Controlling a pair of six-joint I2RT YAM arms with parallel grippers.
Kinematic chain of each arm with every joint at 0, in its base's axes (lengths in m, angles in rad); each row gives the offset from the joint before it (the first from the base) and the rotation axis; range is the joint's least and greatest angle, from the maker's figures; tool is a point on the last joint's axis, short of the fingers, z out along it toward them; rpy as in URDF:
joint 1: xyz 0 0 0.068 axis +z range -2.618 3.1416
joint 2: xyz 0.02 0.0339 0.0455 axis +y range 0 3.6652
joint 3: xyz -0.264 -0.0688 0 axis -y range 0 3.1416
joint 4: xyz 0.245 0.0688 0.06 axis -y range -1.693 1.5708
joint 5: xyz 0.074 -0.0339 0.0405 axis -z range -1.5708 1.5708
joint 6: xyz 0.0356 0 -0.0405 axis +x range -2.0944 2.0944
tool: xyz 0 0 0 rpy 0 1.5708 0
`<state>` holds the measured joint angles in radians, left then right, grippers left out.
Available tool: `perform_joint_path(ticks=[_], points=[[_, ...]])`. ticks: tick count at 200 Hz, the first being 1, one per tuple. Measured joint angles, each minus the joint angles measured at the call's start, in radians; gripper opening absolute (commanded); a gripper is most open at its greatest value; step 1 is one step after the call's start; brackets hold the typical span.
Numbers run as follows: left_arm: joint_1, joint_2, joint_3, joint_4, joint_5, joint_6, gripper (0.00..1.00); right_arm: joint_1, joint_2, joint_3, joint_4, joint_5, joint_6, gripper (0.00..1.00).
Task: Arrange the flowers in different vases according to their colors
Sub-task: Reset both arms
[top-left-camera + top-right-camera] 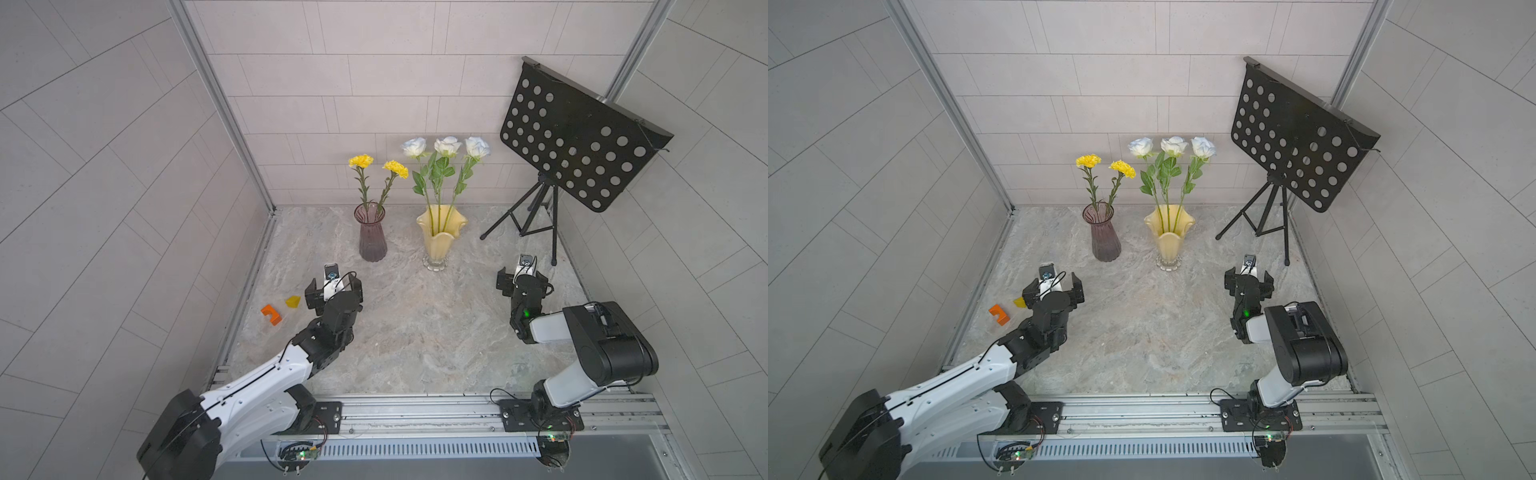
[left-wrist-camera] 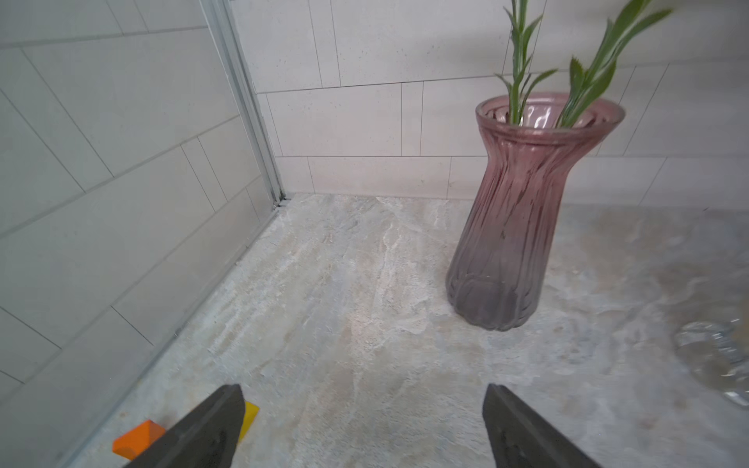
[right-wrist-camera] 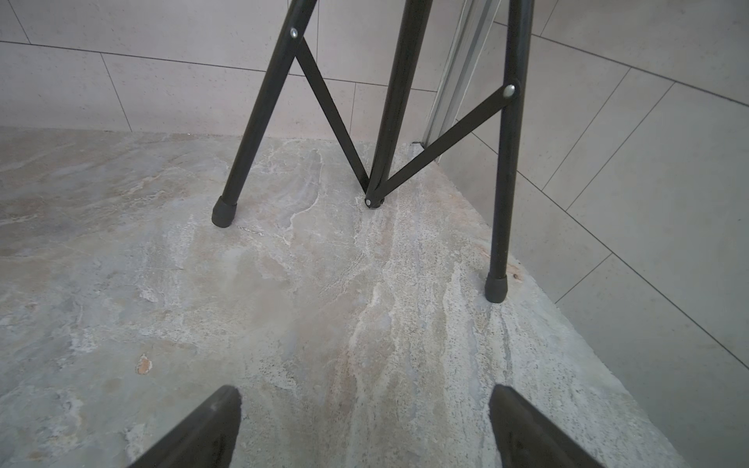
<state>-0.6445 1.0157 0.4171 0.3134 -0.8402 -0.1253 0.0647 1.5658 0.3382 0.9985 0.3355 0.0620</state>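
Observation:
In both top views two yellow flowers [image 1: 360, 161] [image 1: 1088, 160] stand in the purple ribbed vase [image 1: 372, 232] [image 1: 1105, 232] at the back of the table. Right of it, three white roses [image 1: 447, 146] [image 1: 1174, 145] stand in the cream wavy-rimmed vase [image 1: 440, 232] [image 1: 1169, 239]. My left gripper [image 1: 332, 287] [image 2: 362, 391] hovers open and empty in front of the purple vase [image 2: 514, 227], whose two green stems [image 2: 516, 60] show in the left wrist view. My right gripper [image 1: 522, 277] [image 3: 364, 390] is open and empty over bare table, right of the cream vase.
A black perforated music stand [image 1: 577, 137] on a tripod fills the back right corner; its legs [image 3: 223, 210] stand just ahead of my right gripper. An orange block [image 1: 271, 314] and a yellow block [image 1: 293, 301] lie by the left wall. Tiled walls close three sides.

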Motion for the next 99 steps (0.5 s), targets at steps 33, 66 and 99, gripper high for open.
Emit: perform_joint_path(ticks=[33, 66, 99], points=[[0.101, 0.144, -0.031, 0.184, 0.006, 0.159, 1.0, 0.0, 0.0, 0.0, 0.0, 0.0, 0.0, 1.0], [0.246, 0.307, -0.134, 0.436, 0.114, 0.237, 1.0, 0.0, 0.0, 0.0, 0.0, -0.002, 0.0, 1.0], [0.37, 0.483, -0.146, 0.596, 0.262, 0.253, 1.0, 0.0, 0.0, 0.0, 0.0, -0.003, 0.0, 1.0]])
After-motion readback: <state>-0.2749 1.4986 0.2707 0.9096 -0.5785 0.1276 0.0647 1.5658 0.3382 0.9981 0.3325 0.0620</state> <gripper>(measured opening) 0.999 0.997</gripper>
